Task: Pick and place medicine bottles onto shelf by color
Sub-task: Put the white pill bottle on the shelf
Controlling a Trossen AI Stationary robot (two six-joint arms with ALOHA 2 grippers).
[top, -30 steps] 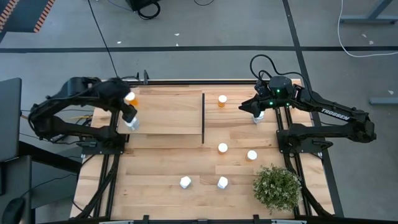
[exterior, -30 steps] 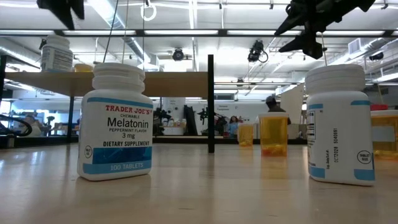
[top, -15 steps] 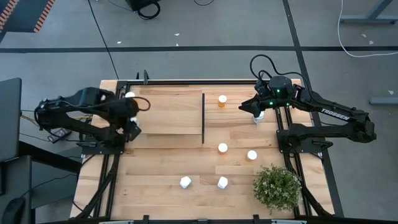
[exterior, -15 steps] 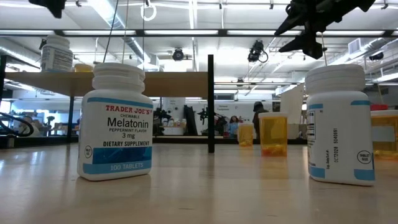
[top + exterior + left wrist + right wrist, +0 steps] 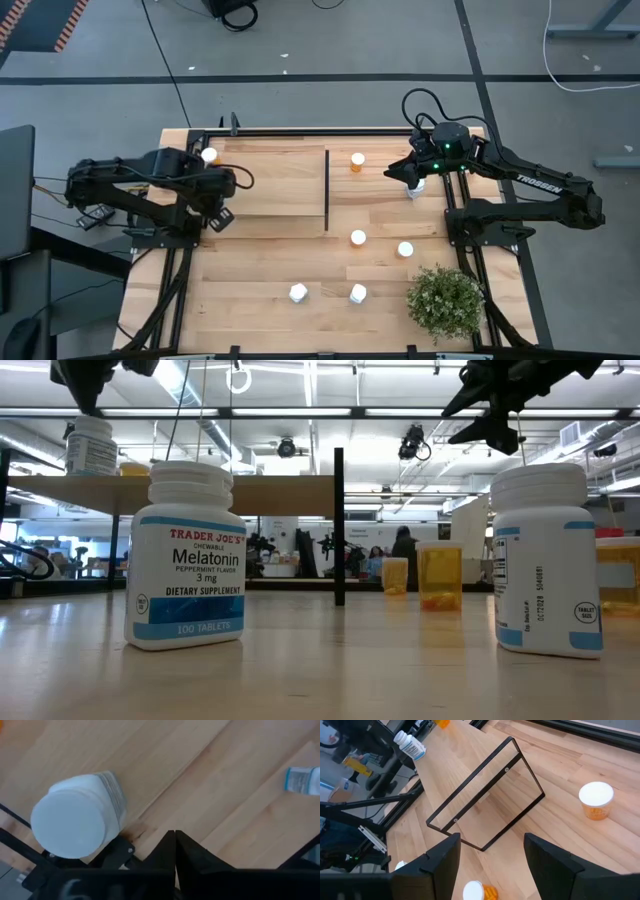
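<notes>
Hovering with fingers pressed together just beside a white medicine bottle on the shelf, left gripper; right gripper spread, 1 orange bottle nearby.

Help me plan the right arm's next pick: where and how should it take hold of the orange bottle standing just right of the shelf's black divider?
Grip the orange bottle across its round body just under the white cap, coming straight down from above. It stands upright and alone, with bare wood all round, so the right pincer, now open, could straddle it from either side, clear of the divider.
</notes>
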